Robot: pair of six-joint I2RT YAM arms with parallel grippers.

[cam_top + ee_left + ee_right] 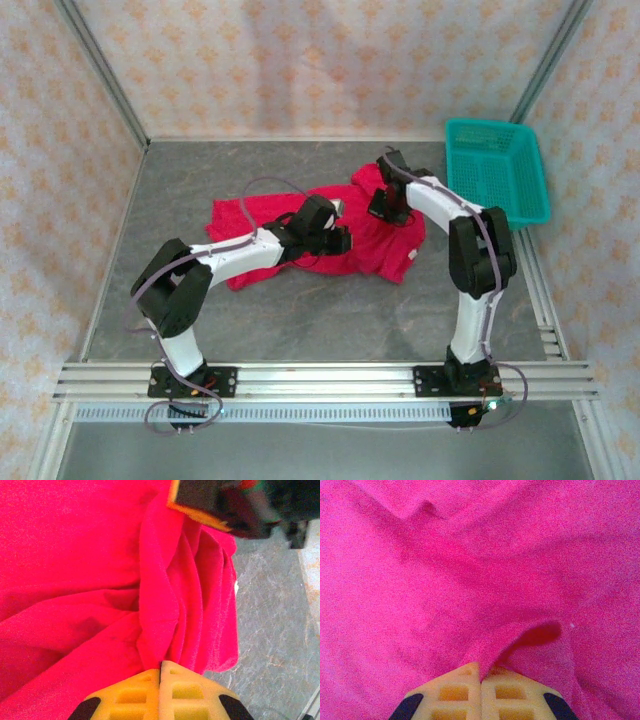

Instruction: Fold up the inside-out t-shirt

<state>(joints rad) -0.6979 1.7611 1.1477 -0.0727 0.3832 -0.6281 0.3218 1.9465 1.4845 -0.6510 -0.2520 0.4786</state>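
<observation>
Left fingers (162, 672) and right fingers (483, 675) each clamp a pinch of the rumpled t-shirt (375, 250), likely to lift and spread it.

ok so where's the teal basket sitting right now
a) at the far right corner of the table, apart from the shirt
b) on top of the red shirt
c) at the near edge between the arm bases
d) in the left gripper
a: in the top view the teal basket sits at the far right corner of the table, clear of the red t-shirt lying mid-table.
</observation>
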